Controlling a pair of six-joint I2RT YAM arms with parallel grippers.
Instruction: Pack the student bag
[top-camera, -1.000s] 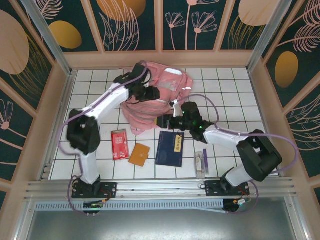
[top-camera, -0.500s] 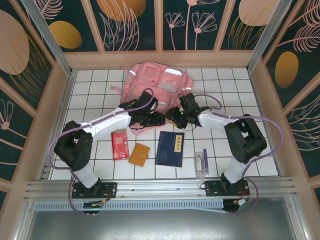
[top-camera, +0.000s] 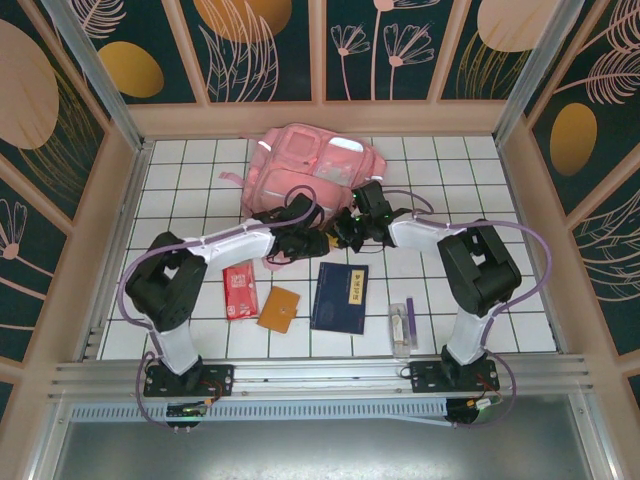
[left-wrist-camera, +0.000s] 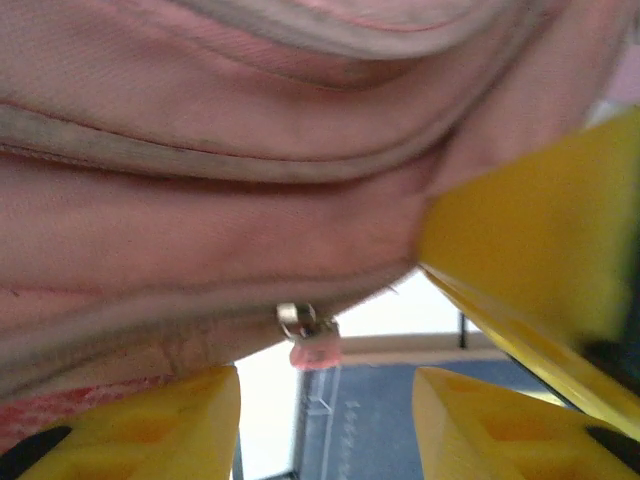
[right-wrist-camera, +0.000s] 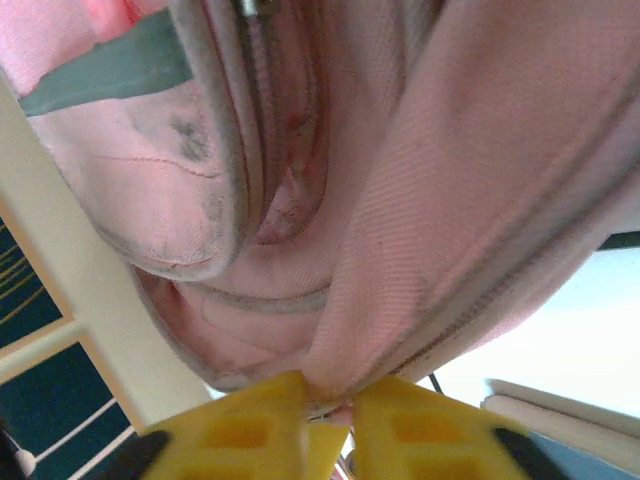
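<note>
Far-middle on the table (top-camera: 480, 200) sits the student bag (top-camera: 310, 165). The right gripper (right-wrist-camera: 330, 405) pinches its near edge, I'm guessing to lift the mouth open. The left gripper (left-wrist-camera: 325, 400) has its jaws apart by the zipper pull (left-wrist-camera: 306, 335), gripping nothing.

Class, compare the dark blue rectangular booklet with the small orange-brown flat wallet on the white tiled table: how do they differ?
The dark blue rectangular booklet is clearly larger than the small orange-brown flat wallet. The booklet bears a yellow label; the wallet looks plain. The booklet sits nearly square to the tile lines; the wallet is turned at an angle. Both lie flat on the white tiled table, apart.
</note>
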